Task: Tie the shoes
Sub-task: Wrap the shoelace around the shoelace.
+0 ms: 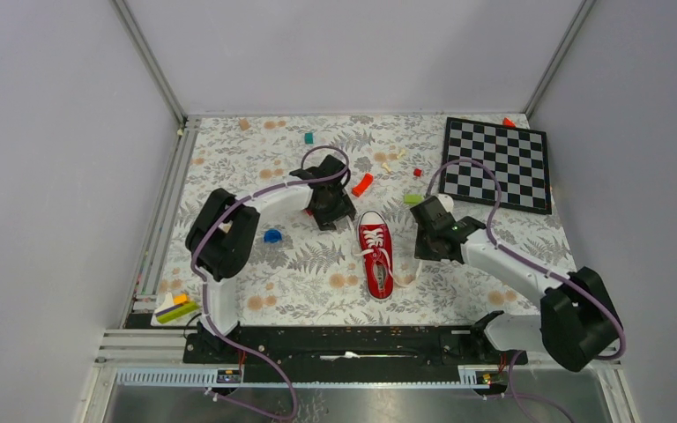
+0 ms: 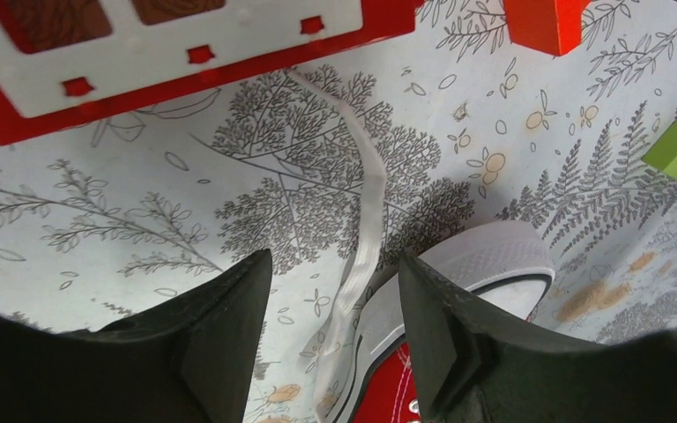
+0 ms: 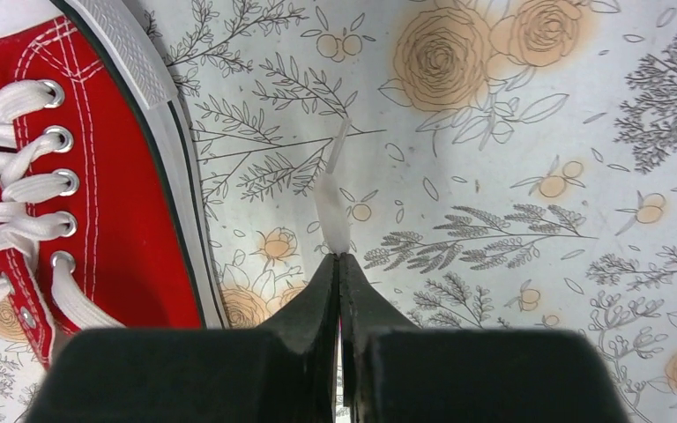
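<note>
The red sneaker lies mid-table, toe pointing away from the arm bases. My left gripper is open just off the toe's left side. In the left wrist view its fingers straddle a loose white lace lying flat on the cloth, with the white toe cap by the right finger. My right gripper is to the right of the shoe. In the right wrist view it is shut on the other lace end, and the shoe's eyelets are at the left.
A chessboard lies at the back right. A red-orange piece, a green block, a blue cap and small bits are scattered around. A red and white block is ahead of the left gripper.
</note>
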Available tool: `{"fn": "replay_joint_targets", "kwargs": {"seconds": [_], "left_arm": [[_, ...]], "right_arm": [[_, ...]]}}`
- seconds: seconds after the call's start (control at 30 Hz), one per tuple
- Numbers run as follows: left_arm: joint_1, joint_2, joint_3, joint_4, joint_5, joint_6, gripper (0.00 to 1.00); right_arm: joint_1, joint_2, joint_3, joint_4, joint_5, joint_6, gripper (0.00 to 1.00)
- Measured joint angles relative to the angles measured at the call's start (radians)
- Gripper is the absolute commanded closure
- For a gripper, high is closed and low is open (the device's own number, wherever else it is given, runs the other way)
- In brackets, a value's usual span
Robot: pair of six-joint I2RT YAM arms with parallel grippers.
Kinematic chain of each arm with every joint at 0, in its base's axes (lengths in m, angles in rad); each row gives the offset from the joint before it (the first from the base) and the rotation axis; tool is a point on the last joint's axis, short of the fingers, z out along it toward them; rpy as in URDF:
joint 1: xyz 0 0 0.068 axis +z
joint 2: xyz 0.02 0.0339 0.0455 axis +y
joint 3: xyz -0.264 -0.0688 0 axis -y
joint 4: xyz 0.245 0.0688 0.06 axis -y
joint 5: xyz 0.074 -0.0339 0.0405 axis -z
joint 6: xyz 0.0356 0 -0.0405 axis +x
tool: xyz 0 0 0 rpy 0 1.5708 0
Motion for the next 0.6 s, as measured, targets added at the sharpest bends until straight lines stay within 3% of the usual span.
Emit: {"fn": "replay_joint_targets", "kwargs": {"seconds": [0.23,0.37,0.43,0.47,0.6], "left_arm": [[-0.027,0.089,0.111,-0.071,-0.049,-0.035,0.47],[-0.040,0.129,0.162,-0.117,-0.082,-0.049,0.85],[-0.043,0.142,0.175,-0.137,-0.090,-0.056,0.96],[-0.045,0.146,0.180,-0.145,-0.094,-0.053,1.00],[-0.051,0.146,0.183,-0.165,-0.108,-0.035,1.00]], "right_arm": [[0.000,-0.069,-0.022,-0.035,0.027,0.013,1.00],[0.000,-0.093,-0.035,-0.047,0.040,0.019,1.00],[0.000,-0.106,-0.038,-0.053,0.045,0.022,1.00],[0.000,-0.113,-0.039,-0.056,0.046,0.023,1.00],[0.000,-0.139,-0.039,-0.071,0.061,0.029,1.00]]}}
